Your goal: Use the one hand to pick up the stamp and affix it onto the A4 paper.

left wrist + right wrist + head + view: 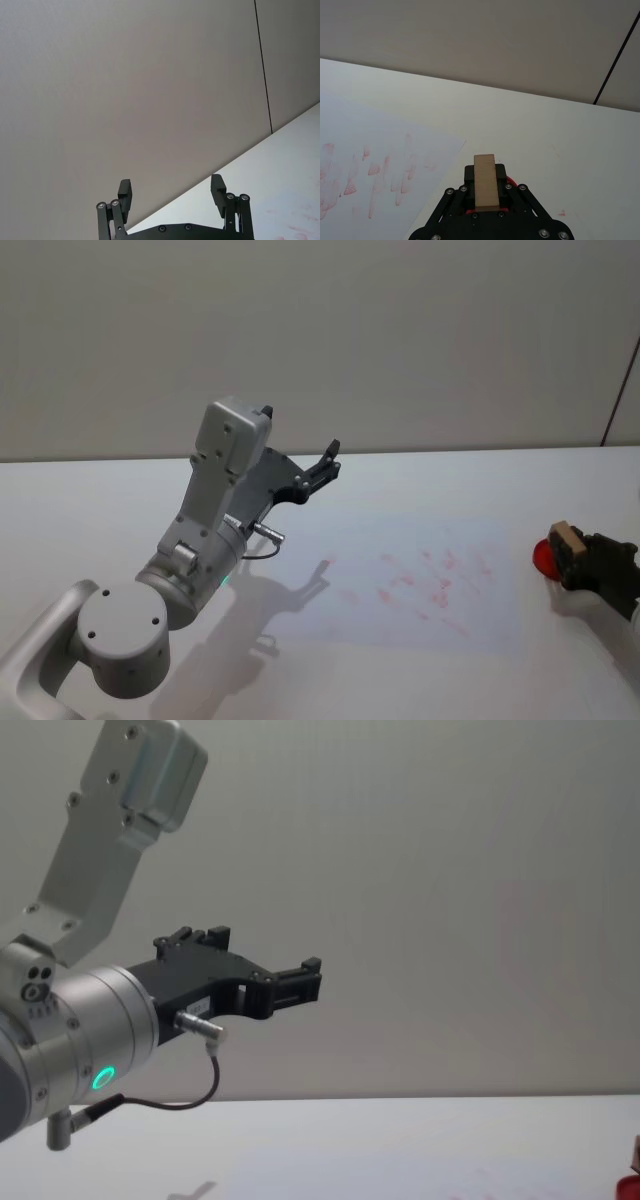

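Two claws are in the pictures, one at work. The right claw [572, 552] is at the right edge of the head view, low over the white bench [120, 500], and it is clenched on the stamp [565, 538], a tan wooden block held between the black fingers. In the right wrist view the stamp [486, 181] stands w/ its long side pointing away from the claw [486, 192], the fingers pressing it on both sides. A red round thing [545, 557] is just under and beside the stamp; some red shows under the block in the wrist view too. It looks like an ink pad, but I cannot tell for sure.

The A4 paper [400, 545] lies flat on the bench, approx. in the middle, w/ many pinkish-red marks [440, 585] on its right half. The stamp is off the sheet, near its right edge but apart from it.

The left claw [322, 468] is raised high over the bench on the left, released, its fingers [125, 192] wide apart w/ nothing between them. It points toward the grey wall [400, 340].
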